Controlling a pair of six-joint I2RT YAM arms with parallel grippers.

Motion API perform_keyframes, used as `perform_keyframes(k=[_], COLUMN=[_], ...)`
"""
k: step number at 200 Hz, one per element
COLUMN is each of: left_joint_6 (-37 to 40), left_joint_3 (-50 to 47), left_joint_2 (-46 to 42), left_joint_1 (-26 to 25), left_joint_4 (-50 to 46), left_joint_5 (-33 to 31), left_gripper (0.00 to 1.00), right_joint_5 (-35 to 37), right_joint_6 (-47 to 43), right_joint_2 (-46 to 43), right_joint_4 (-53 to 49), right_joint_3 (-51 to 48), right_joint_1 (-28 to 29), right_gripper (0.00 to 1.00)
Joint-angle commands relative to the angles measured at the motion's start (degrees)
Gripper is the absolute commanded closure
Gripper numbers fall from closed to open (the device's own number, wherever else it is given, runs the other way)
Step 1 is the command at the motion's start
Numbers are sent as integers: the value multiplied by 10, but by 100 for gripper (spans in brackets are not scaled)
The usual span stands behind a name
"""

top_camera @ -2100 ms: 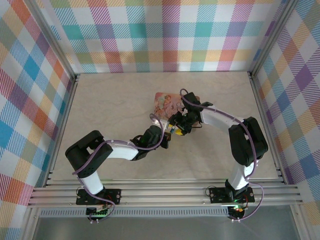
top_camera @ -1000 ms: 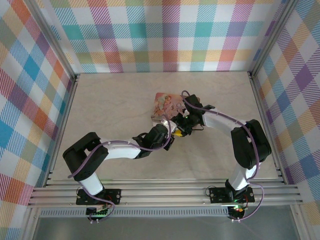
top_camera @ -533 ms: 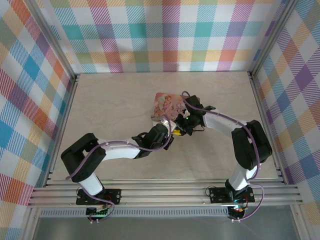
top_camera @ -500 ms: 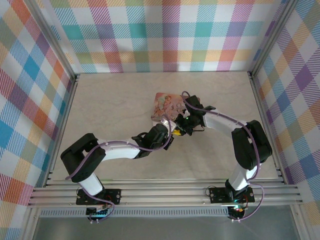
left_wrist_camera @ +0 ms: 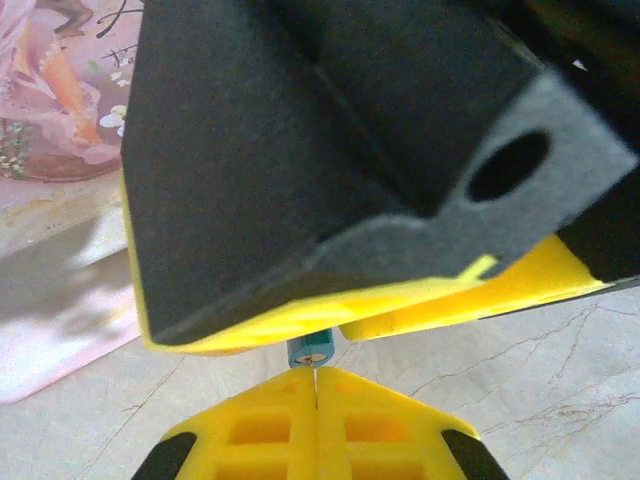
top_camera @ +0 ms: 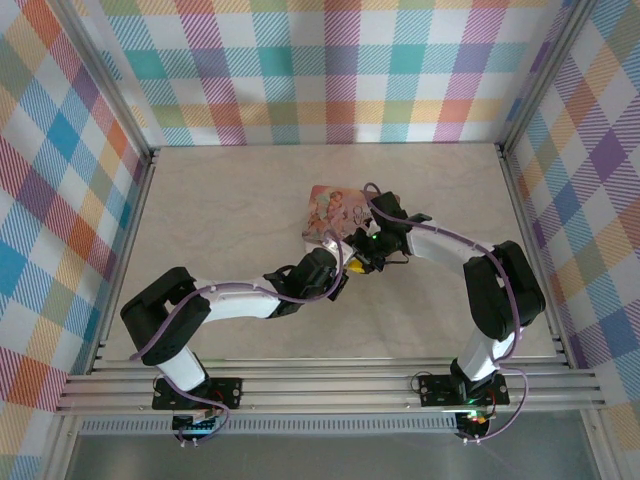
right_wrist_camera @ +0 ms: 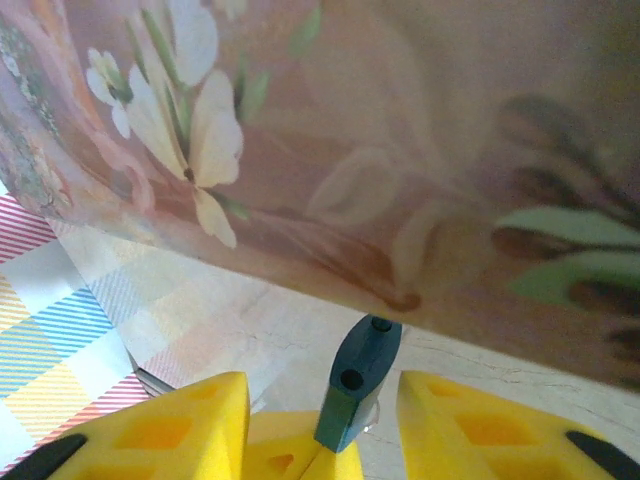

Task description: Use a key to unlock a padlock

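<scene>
White shells (top_camera: 435,240) and purple cables (top_camera: 230,286) are running along both arms (top_camera: 178,318); yellow pads (right_wrist_camera: 180,420) are tipping the right end effector (right_wrist_camera: 325,420).

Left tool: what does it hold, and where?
The shut left tool seems to pinch a small teal piece by its near end; what that piece is cannot be told.
</scene>
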Motion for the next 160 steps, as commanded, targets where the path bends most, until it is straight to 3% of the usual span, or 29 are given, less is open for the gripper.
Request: perform_keyframes(k=[1, 50, 103, 141, 160], left_joint_6=[7, 7, 6, -9, -31], left_joint_3=[7, 8, 3, 2, -11], left_joint_2=[-17, -16, -16, -24, -37], left_joint_1=[-12, -12, -12, -12, -12], left_joint_4=[12, 14, 17, 8, 17], left_joint_5=[16, 17, 17, 16, 3], left_gripper=[100, 100, 100, 100, 90], right_joint_5=[3, 3, 3, 23, 40], right_joint_6=[25, 27, 29, 42, 62], right_joint_2=[24, 28, 24, 5, -13], right_joint_4=[-48, -42, -36, -25, -9], right_joint_3=[-27, -28, -38, -57, -77], right_joint_1=[-4, -4, -4, -4, -4], right_gripper=[57, 81, 100, 100, 100])
